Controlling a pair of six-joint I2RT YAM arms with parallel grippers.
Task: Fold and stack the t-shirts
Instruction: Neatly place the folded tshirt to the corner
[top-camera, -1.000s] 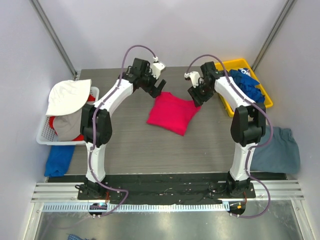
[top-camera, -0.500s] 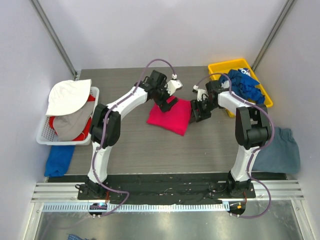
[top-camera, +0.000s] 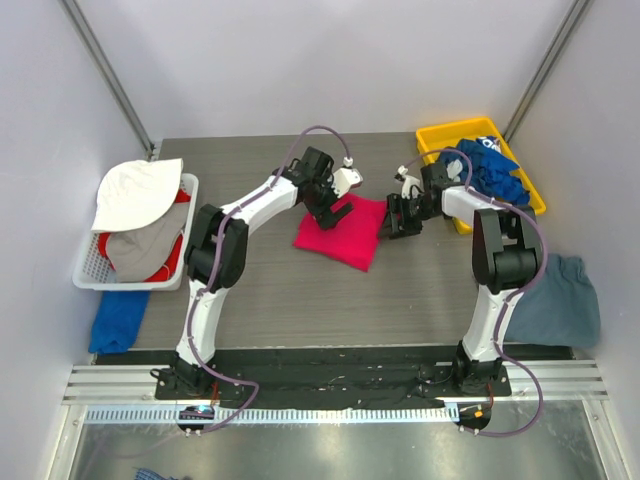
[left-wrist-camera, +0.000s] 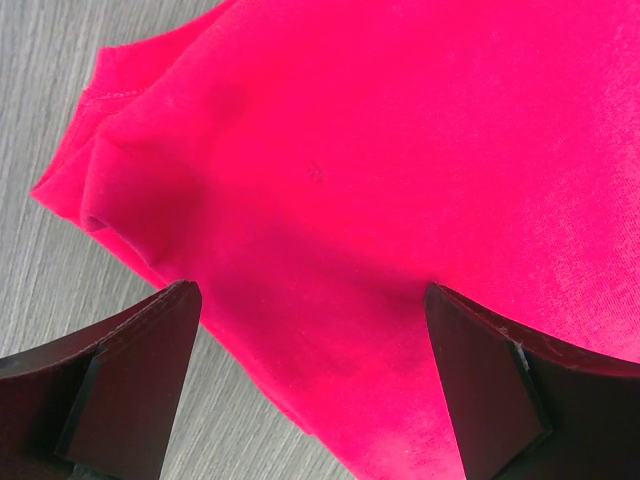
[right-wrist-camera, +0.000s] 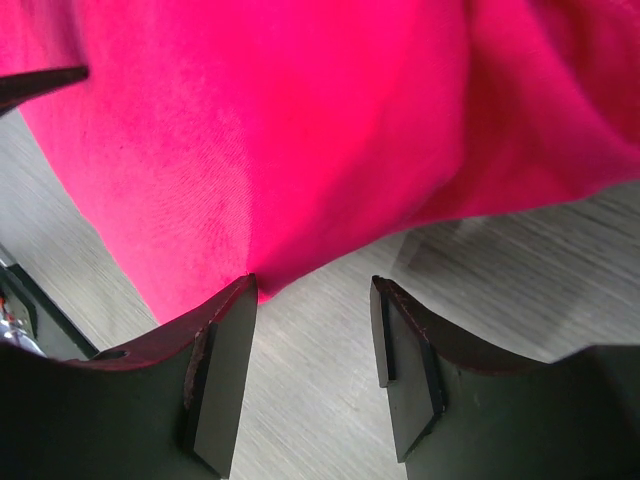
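We see a bright pink-red t-shirt (top-camera: 338, 232), folded into a soft square, lying near the middle of a grey wood-grain table (top-camera: 270, 290). In the left wrist view the pink-red cloth (left-wrist-camera: 380, 180) fills most of the picture, with one rounded folded corner towards the left. In the right wrist view its lower edge (right-wrist-camera: 280, 130) lies on the table.

The left gripper (top-camera: 328, 207) is at the shirt's far left corner. We see its two dark fingers (left-wrist-camera: 130, 380) spread wide, one on each side of the cloth below, and nothing is pinched between them. The right gripper (top-camera: 398, 218) is at the shirt's right edge. Its fingers (right-wrist-camera: 225, 370) are partly apart with bare table in the gap. The shirt's edge reaches the tip of one finger, but the cloth is not clamped.

Further out, a yellow plastic bin (top-camera: 440, 132) stands at the far right corner of the table and holds a heap of royal blue shirts (top-camera: 490, 170). A slate grey-blue shirt (top-camera: 560, 300) lies at the table's right edge, near the right arm's base. At the left edge, a white slatted basket (top-camera: 85, 272) holds a white cloth (top-camera: 135, 190) draped over a grey cloth (top-camera: 135, 250). A blue cloth (top-camera: 118, 318) lies just in front of the basket.
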